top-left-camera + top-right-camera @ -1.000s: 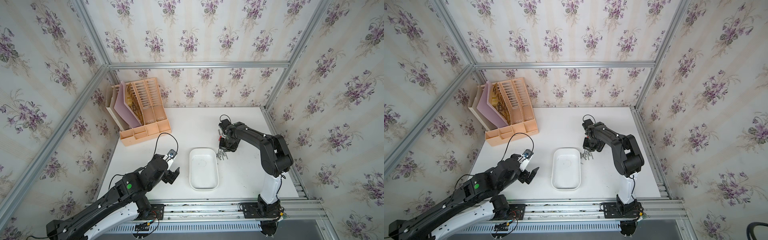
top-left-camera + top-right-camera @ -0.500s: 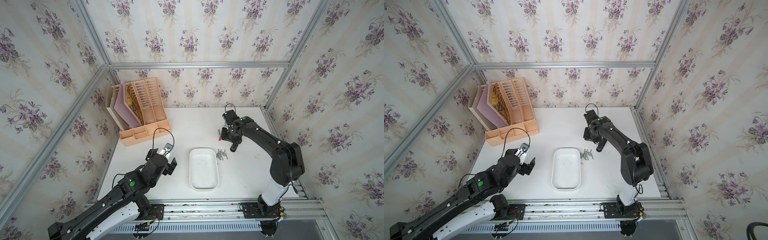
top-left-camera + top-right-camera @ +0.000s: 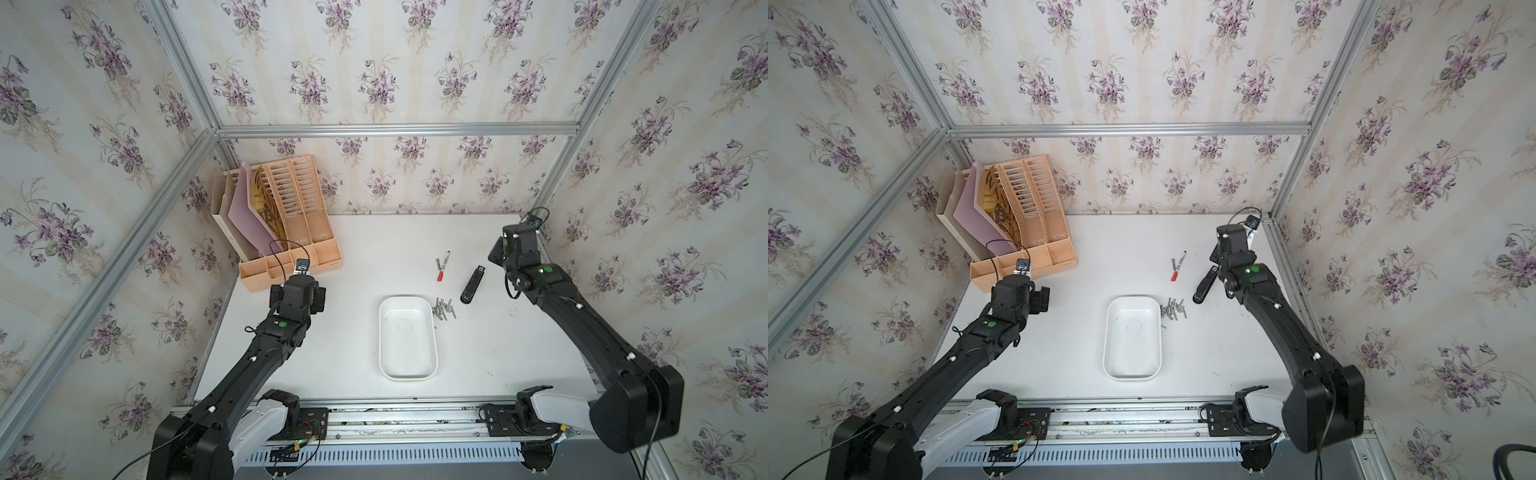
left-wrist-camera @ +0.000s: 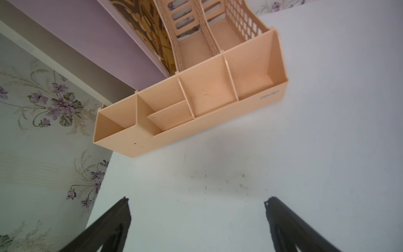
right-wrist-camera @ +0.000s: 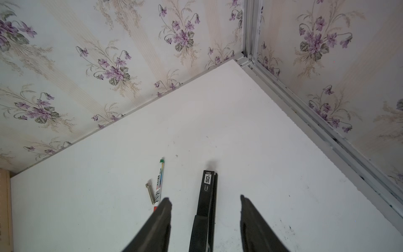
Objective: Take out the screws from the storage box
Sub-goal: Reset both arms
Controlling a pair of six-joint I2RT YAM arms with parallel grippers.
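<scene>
Peach file organizer (image 4: 207, 96): sitting on white table (image 4: 316, 141), ahead of left gripper (image 4: 197, 199), whose jaws are standing wide apart.

Both top views look steeply down from high above the 6 o'clock edge of the table (image 3: 361, 249), with the storage box (image 3: 407, 377) central. Left wrist camera: low, close, facing the file organizer (image 4: 196, 128) at 10 o'clock. Right wrist camera: close above the stapler (image 5: 206, 196), facing the 1 o'clock corner. Both items also show in both top views.

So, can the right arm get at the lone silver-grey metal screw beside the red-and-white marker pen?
Probably yes: the right gripper hovers open close by, nothing covers the screw, though the marker pen lies right alongside it.
</scene>
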